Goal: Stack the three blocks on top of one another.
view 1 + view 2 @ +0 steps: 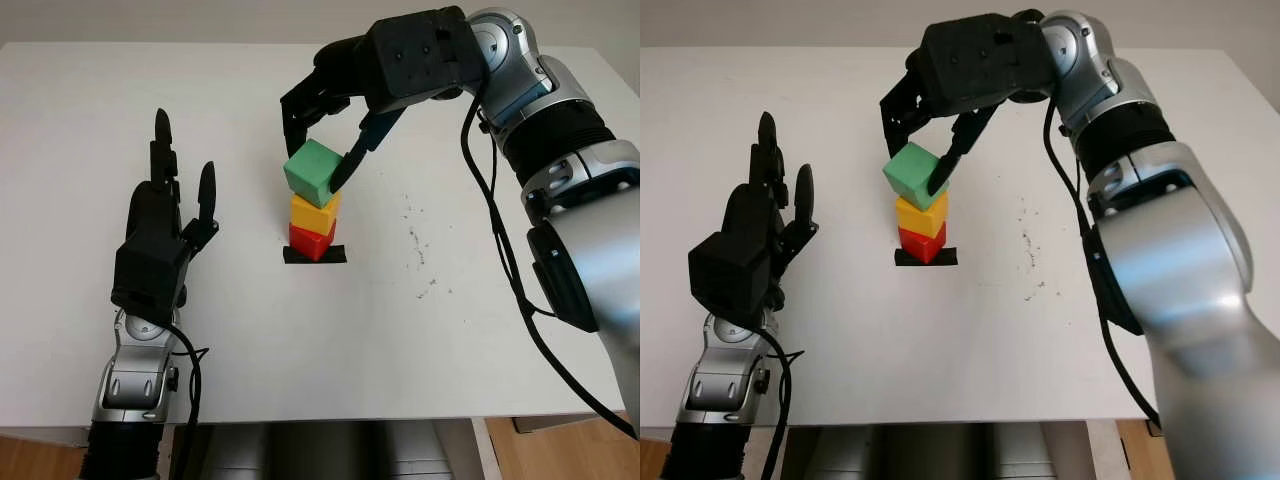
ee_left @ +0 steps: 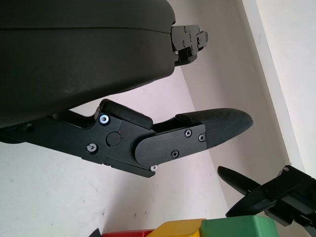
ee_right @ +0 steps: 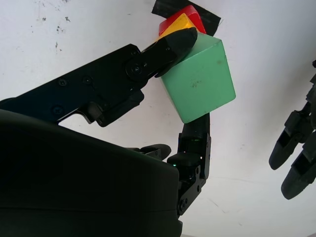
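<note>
We see the right hand (image 1: 325,150) reaching in from the far right, its arm bent across the white counter (image 1: 480,330) so the black palm sits above and behind the stack, with its fingers (image 3: 170,47) pointing down and clamped on the green block (image 1: 314,170): one finger presses the block's right face and the others come down behind its left edge. The green block is tilted, one corner turned toward us, and it sits at the top of the stack, on or just over the yellow block (image 1: 316,212); we cannot tell whether it rests fully on it. The yellow block lies on the red block (image 1: 312,241), which stands on a patch of black tape (image 1: 314,256) near the counter's middle. The left hand (image 1: 165,225) is open and held upright to the left of the stack, well apart from it, fingers pointing away from us, its forearm rising from the near counter edge. Small dark specks (image 1: 420,245) mark the counter to the right of the stack.
</note>
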Controlling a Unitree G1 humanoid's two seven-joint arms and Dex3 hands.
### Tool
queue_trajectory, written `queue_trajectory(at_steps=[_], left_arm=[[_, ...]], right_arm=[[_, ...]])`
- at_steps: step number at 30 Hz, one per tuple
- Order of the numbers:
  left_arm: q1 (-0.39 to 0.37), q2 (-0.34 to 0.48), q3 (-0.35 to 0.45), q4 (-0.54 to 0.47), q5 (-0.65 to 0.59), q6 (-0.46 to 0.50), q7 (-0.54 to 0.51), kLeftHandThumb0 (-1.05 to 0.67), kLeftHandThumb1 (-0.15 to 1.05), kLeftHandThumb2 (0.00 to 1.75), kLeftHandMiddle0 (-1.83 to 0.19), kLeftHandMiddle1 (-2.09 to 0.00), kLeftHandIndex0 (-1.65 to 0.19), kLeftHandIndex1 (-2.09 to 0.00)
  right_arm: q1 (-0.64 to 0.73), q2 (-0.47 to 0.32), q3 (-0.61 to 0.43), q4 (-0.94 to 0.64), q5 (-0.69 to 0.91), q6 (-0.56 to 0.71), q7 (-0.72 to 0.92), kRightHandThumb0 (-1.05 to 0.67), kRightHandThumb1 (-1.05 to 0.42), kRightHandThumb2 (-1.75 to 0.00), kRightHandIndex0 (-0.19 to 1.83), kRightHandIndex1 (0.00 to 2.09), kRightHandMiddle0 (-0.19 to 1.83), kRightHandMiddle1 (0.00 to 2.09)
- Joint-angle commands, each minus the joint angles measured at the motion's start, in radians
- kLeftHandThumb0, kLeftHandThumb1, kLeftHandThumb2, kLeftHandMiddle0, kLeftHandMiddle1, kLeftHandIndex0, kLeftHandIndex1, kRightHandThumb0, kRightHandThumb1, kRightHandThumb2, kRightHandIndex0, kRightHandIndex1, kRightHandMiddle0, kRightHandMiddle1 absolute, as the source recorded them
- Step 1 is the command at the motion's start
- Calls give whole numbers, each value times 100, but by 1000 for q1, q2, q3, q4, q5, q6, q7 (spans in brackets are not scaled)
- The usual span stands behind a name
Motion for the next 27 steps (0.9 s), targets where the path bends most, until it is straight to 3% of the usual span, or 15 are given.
queue_trajectory(at_steps=[1,9,10,11,13,15,21,23,27], left_arm=[[12,6,8,-23,-3,1,-3,-77,105,66,16,-5,15,-5],[16,9,9,-27,16,-1,8,-76,105,66,15,-6,12,-6],[16,10,8,-26,18,-6,9,-76,105,65,14,-6,-1,-17],[15,10,8,-26,16,-5,7,-75,105,65,14,-5,6,-33],[14,12,8,-27,12,-2,3,-75,105,66,14,-5,16,-39],[14,14,10,-23,7,-7,-1,-75,105,66,14,-5,18,-40],[11,14,11,-22,6,6,4,-77,105,66,16,-5,19,-16],[10,17,10,-19,12,1,6,-77,105,65,14,-6,3,-24],[4,21,9,-12,17,-4,7,-77,105,65,14,-6,5,-24]], right_arm=[[1,-2,5,-4,-7,-8,-13,-50,-92,-6,41,2,46,153],[7,-4,25,-6,-35,-5,-51,-52,-91,-5,41,2,46,151],[8,-3,26,-6,-36,0,-54,-52,-91,-5,41,2,47,151],[7,-3,30,-6,-42,8,-57,-52,-91,-5,40,2,46,150],[6,-1,35,-6,-48,21,-53,-53,-91,-5,38,1,43,147],[4,-1,41,-7,-53,25,-46,-55,-89,-5,29,1,25,133],[9,1,22,-11,-29,55,-31,-56,-85,-5,16,1,6,89],[12,1,20,-12,-25,57,-33,-57,-84,-5,15,1,4,83],[10,-16,27,-19,-33,27,-41,-64,-83,-5,8,0,-6,66]])
